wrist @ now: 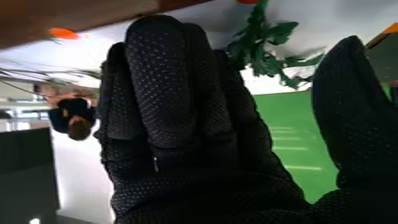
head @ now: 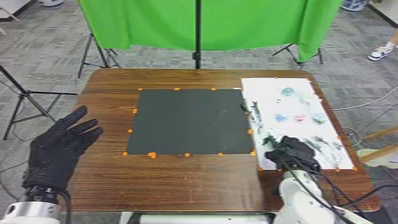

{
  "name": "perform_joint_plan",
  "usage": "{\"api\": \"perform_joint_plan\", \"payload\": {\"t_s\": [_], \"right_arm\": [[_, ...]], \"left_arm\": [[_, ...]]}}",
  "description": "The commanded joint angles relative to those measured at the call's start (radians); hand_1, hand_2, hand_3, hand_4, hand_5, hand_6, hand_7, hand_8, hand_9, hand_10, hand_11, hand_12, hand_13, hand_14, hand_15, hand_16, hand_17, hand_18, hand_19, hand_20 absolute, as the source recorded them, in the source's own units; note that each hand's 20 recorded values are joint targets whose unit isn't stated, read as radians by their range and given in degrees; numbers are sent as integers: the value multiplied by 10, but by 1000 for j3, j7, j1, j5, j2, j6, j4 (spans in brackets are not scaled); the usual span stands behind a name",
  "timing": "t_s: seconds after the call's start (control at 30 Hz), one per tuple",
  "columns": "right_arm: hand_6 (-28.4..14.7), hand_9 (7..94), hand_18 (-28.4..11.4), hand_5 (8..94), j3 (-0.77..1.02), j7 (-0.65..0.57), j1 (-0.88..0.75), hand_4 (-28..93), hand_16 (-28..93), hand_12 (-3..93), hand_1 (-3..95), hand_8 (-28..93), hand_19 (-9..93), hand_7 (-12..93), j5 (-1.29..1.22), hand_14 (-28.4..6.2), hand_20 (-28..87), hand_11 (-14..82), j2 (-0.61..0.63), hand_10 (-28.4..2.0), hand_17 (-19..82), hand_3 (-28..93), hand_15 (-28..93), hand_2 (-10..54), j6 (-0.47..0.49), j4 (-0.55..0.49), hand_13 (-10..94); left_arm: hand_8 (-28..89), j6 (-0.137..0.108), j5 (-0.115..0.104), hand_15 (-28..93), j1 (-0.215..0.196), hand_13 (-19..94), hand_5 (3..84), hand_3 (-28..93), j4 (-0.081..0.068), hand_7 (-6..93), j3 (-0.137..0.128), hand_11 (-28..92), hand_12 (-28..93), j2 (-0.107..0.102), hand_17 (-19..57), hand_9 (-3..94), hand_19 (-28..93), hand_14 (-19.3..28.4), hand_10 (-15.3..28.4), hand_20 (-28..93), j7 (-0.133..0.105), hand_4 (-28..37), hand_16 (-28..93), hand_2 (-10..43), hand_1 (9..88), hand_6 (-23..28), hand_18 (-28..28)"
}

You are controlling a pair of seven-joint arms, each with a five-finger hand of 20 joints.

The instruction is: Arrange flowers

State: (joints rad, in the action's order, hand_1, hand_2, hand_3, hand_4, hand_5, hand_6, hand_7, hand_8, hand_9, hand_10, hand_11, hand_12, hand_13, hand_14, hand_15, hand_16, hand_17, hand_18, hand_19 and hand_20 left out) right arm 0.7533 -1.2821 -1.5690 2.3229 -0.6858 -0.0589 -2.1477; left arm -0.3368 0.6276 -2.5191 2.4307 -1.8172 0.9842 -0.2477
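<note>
A green cloth hangs beyond the far edge of a brown wooden counter, a black pole upright at its middle and gray carpet spreading around. A dark square mat, dotted with orange markers along its edges, lies at the center of the counter; to its right is a white sheet bearing the floral pieces.

On that sheet, a pale blue bloom lies toward the far end. Nearer, a blue flower, a pink flower and a blue-green flower form a loose row across it (their petals too small to make out). Slender dark stems lie along the side next to the mat.

The right hand is over the near part of the sheet, a leafy green sprig at its mat-facing side. In the right wrist view, the right hand is partly open, fingers straight and side by side, thumb well apart; leaves show across the gap between them, though whether they touch the glove cannot be told.

At the counter's left side, the left hand is slightly open, its fingers extended.
</note>
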Motion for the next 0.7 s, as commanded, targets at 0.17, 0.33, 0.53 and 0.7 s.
{"api": "perform_joint_plan", "payload": {"t_s": [0.17,0.33,0.53,0.7], "right_arm": [[-49,771,-225,680,-159,-2,75,-261,146,190,407,-58,932,323,14,-104,43,391,-29,-139,390,710,640,-93,16,108,746],[-23,877,-202,771,-182,-17,73,-280,194,265,544,79,932,369,54,-60,160,377,-27,-97,469,695,615,-95,-29,137,849],[-37,904,-211,814,-162,-55,64,-282,212,248,552,111,932,325,133,-55,219,412,-7,-101,495,716,631,-95,-104,140,883],[-41,910,-211,829,-140,-86,84,-282,214,238,550,121,932,311,190,-53,243,429,10,-98,505,727,639,-95,-159,111,893]], "left_arm": [[-102,11,6,579,-5,255,366,778,-4,161,3,293,119,11,-101,347,545,284,221,129,21,-243,-114,76,215,94,250],[-102,6,3,578,-11,255,367,779,-3,160,4,293,119,8,-101,347,546,284,222,128,7,-243,-114,75,215,94,250],[-102,5,-1,578,-15,254,366,779,-2,160,0,292,119,-2,-101,347,546,284,222,128,-7,-244,-114,75,214,94,251],[-102,7,6,577,-5,254,365,778,2,160,-5,292,119,-6,-101,346,546,284,222,127,-2,-243,-114,76,214,94,250]]}}
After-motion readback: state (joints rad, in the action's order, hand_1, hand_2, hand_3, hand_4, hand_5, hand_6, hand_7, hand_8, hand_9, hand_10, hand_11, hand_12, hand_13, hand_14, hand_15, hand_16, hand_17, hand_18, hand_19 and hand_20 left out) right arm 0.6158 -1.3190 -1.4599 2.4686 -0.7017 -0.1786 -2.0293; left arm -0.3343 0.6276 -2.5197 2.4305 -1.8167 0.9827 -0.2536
